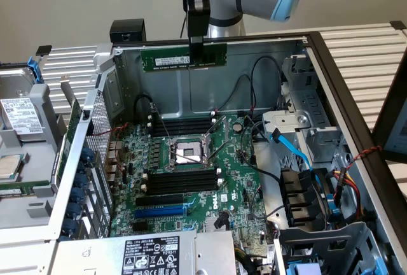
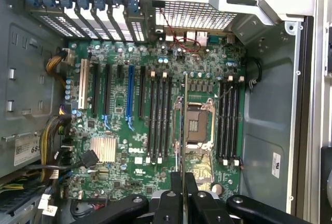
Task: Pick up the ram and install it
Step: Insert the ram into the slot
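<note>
Ram stick (image 1: 166,57) hangs clamped in the claw (image 1: 198,57), level with the case's (image 1: 254,41) far rim, above the motherboard (image 1: 229,160). Gripped off-centre, it could tilt and jam against the slots (image 1: 181,181).

The case (image 1: 178,93) is made of grey sheet metal, pretty matt. Inside the case the motherboard (image 1: 235,192) is coated glossy green; same finish is seen on the ram (image 1: 165,58) over the case.

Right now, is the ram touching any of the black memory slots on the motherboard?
Apart. The exterior view shows the ram held by the gripper high up, with an open gap of case wall between it and the memory slots.
</note>
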### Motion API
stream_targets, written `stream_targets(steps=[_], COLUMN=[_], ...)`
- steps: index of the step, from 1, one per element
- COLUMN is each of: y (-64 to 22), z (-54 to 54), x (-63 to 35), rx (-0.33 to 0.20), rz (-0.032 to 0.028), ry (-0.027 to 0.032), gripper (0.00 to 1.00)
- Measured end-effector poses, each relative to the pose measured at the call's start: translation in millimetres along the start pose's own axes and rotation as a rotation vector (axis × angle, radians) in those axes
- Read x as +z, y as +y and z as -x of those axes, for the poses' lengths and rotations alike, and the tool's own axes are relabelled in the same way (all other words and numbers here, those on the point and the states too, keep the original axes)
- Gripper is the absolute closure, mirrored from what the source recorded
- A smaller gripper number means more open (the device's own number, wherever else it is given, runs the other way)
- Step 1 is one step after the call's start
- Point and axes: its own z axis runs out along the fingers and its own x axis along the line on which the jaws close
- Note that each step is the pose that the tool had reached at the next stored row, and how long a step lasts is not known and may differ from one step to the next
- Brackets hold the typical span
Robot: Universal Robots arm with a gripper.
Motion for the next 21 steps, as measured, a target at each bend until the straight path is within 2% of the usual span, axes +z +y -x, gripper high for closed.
stream_targets(steps=[4,10,11,12,13,14,15,21], y=[3.1,7.8,8.0,8.0,7.9,7.9,7.9,8.2], z=[-0.7,-1.7,-2.0,-3.0,-3.3,-3.5,-3.6,-4.1], x=[0.8,3.7,4.6,6.8,9.4,13.1,14.8,25.0], rx=[0.000,0.001,0.001,0.001,0.001,0.001,0.002,0.009], rz=[0.0001,-0.0001,0.0002,0.0001,0.0002,0.0003,0.0003,0.0001], ry=[0.0003,0.0041,0.0074,0.0084,0.0119,0.0182,0.0207,0.0233], gripper=[0.86,0.86,0.86,0.86,0.86,0.86,0.86,0.86])
